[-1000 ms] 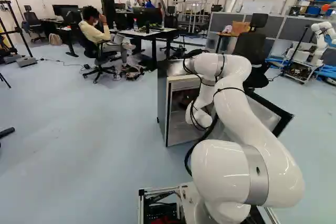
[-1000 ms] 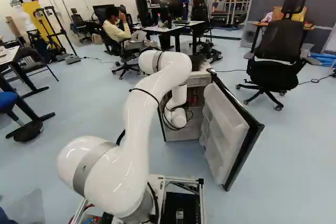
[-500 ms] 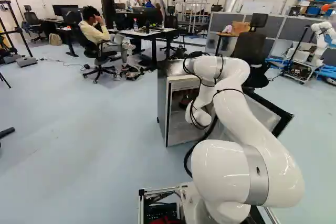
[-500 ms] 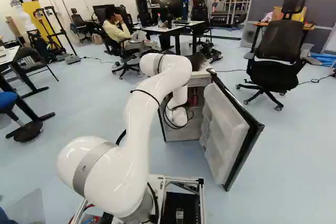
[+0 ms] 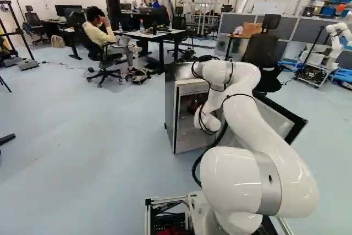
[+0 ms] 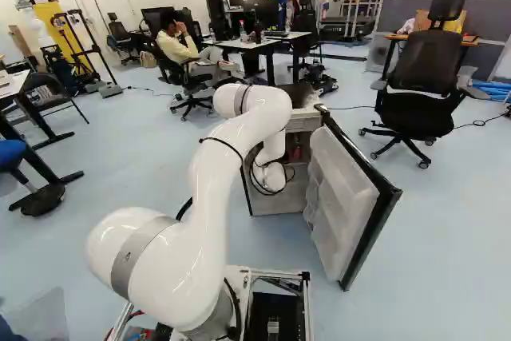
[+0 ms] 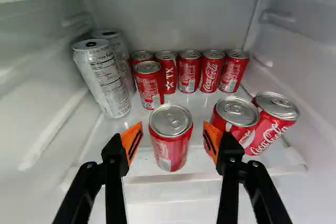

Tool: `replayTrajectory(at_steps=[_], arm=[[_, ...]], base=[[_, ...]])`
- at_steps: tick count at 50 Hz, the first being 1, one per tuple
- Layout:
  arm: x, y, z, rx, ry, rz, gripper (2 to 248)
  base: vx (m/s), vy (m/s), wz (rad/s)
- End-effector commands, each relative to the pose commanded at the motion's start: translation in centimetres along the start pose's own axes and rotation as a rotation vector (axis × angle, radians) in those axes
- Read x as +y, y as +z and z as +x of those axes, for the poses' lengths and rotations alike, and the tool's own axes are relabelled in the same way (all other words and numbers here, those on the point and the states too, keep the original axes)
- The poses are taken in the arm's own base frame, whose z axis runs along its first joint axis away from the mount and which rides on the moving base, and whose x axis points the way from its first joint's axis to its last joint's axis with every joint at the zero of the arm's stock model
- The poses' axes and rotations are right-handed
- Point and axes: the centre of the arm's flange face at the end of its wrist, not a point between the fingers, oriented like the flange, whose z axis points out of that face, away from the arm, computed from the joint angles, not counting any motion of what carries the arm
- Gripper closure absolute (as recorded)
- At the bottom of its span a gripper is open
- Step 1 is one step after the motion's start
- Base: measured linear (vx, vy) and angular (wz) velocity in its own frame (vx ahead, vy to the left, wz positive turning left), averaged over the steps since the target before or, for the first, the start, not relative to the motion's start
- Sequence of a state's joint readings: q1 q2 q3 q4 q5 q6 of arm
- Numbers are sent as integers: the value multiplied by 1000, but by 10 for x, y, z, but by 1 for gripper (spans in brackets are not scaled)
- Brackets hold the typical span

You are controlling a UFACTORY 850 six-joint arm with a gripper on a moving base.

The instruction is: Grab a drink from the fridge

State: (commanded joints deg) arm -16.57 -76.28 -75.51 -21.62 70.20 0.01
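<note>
A white robotic arm [image 6: 204, 181] reaches into a small fridge [image 5: 172, 111] whose door [image 6: 375, 225] stands wide open, its pale inner side lined with molded shelves. The arm rises from its base, extends toward the fridge, then bends down at the cabinet front, its far end in the opening.

Inside, a single red can [image 7: 170, 145], upright with its silver lid uppermost, stands near the front of a shelf [image 7: 142, 170], between the two orange pads [image 7: 132, 141] of the tool [image 7: 172, 132]. The tool is released, its fingers spread with a gap on each side of the can, gripping nothing.

Two more red cans stand side by side just beyond one finger: one [image 7: 236, 116] partly behind that fingertip, the other [image 7: 273, 121] closer to the fridge's side wall. Past the opposite finger, two tall pale cans [image 7: 107, 82] stand close together near the other wall. Deeper in, five red cans [image 7: 189, 72] line up along the back wall [image 7: 173, 17], with another red can [image 7: 150, 88] just in front of the end nearest the pale pair.
</note>
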Motion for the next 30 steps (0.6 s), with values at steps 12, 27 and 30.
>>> replayTrajectory(at_steps=[12,27,30], arm=[[-1,3,0,4,-3,3,77],[-1,5,0,8,-5,3,77],[-1,6,0,8,-5,3,77]], base=[[0,0,0],[0,0,0],[0,0,0]])
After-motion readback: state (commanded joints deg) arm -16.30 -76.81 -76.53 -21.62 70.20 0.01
